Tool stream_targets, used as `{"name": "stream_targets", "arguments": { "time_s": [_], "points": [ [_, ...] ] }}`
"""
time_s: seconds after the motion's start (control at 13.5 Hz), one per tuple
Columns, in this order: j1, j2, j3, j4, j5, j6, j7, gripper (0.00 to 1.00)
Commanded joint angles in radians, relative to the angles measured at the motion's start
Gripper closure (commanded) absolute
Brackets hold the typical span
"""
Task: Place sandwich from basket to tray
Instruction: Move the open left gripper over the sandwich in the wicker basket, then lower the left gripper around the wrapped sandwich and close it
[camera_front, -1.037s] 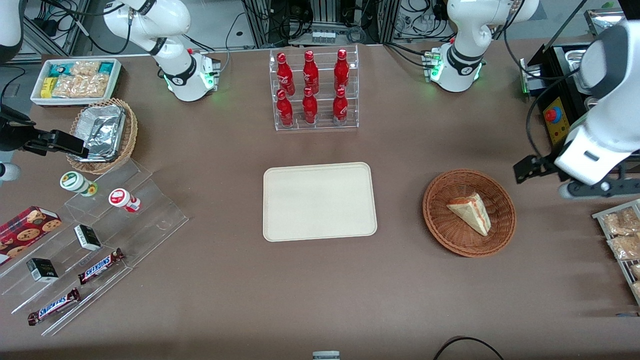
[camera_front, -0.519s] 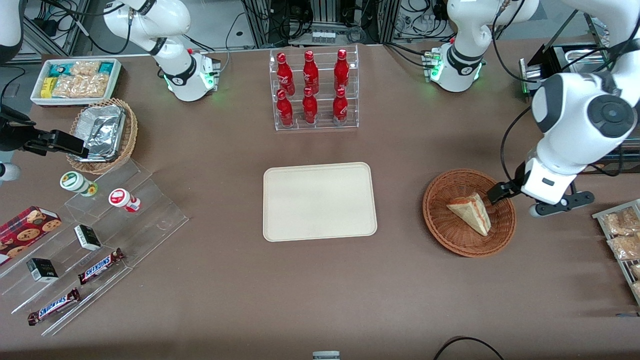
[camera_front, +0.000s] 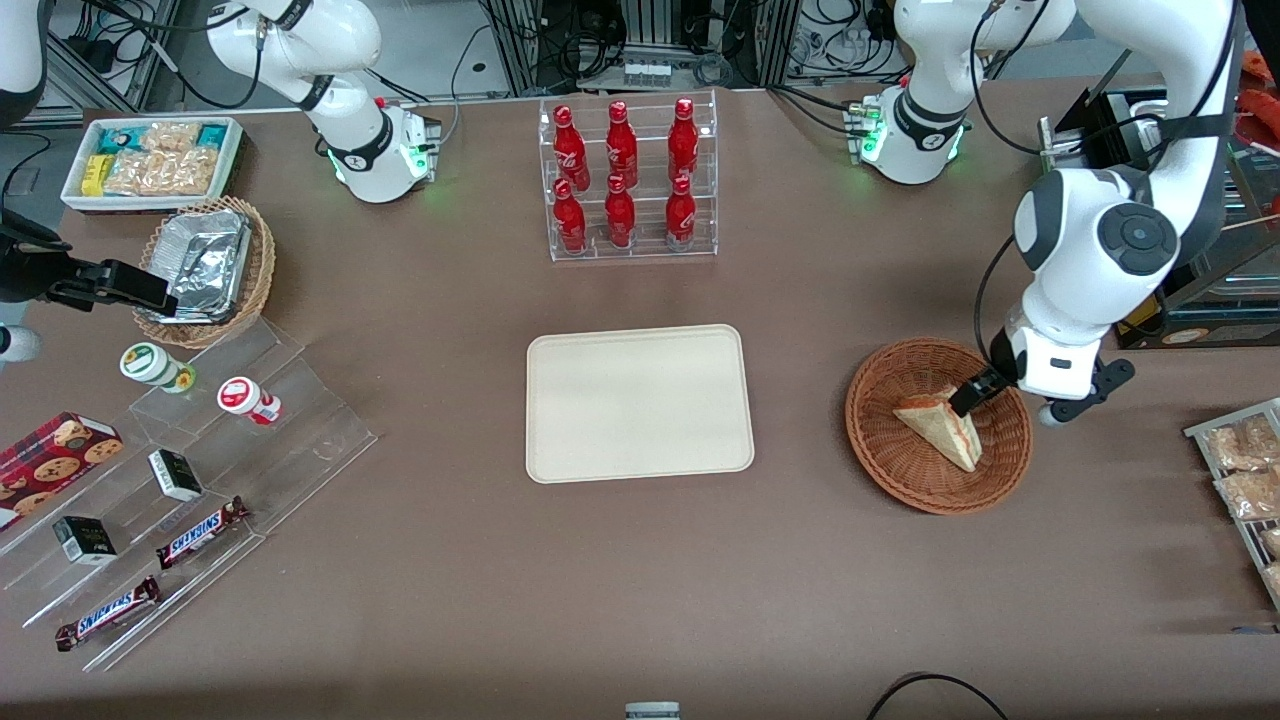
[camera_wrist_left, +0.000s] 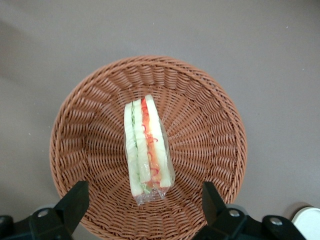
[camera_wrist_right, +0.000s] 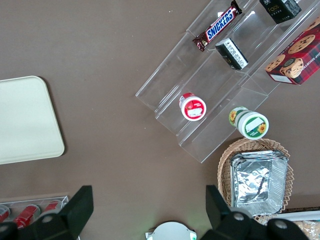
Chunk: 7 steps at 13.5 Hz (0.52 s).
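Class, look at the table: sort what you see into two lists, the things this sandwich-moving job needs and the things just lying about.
Needed for the job:
sandwich, lying in the basket
tray, bare
hand, open above the basket

Just lying about:
red bottles in a clear rack
chocolate bars
biscuit box
foil containers in a tan basket
snack packets in a white bin
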<state>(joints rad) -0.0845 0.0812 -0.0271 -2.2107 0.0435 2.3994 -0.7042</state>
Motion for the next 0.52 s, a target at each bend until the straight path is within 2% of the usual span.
{"name": "stream_targets", "arguments": {
  "time_s": [0.0,0.44],
  "points": [
    [-0.014,-0.031,0.006,-0.079,-0.010,0.087,-0.061,0.00],
    [-0.014,0.032,0.006,-0.135,-0.010,0.242,-0.132,0.00]
  ]
}}
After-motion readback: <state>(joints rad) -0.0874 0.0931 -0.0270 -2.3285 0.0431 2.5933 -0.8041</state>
